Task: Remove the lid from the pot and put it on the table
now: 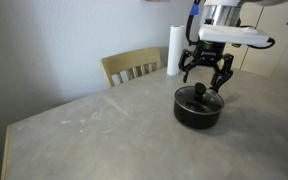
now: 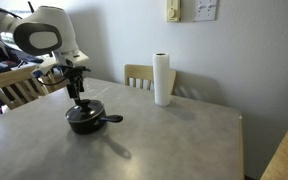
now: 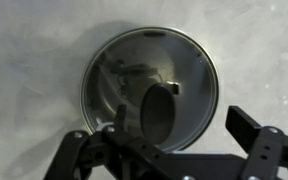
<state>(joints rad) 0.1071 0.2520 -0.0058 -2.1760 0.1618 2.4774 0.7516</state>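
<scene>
The black pot [image 1: 198,112] stands on the grey stone-look table [image 1: 84,130], with its long handle [image 2: 112,119] pointing sideways. The glass lid [image 1: 197,98] with its black knob [image 1: 201,90] sits on the pot. In the wrist view the lid [image 3: 149,65] fills the middle, and the knob [image 3: 159,108] lies between the two fingers. My gripper [image 1: 206,78] is open and empty. It hangs just above the lid, centred over the knob. It also shows in an exterior view [image 2: 78,95] and in the wrist view [image 3: 162,140].
A tall white paper-towel roll [image 1: 174,50] stands at the table's far edge and also shows in an exterior view [image 2: 162,80]. A light wooden chair [image 1: 134,67] is behind the table. Another chair [image 2: 14,88] stands by the robot. Bare tabletop surrounds the pot.
</scene>
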